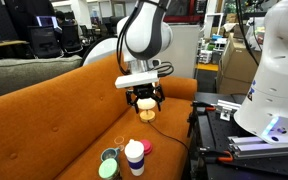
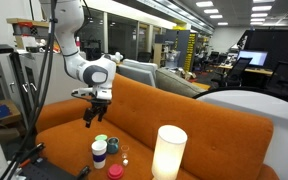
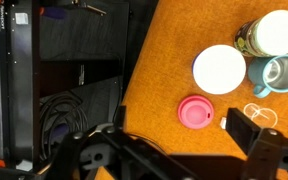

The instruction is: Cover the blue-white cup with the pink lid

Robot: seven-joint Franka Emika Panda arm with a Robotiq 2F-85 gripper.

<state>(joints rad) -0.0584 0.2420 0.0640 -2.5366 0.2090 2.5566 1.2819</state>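
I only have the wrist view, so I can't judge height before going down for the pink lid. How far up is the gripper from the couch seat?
Observer: In both exterior views the gripper hangs open, well above the seat of the orange couch and higher than everything standing or lying there.
Operator: From above, the round things look alike. Which one is the cup?
Observer: In an exterior view the blue-white cup stands upright, white above and below a blue band. The pink lid lies flat on the seat right beside it.
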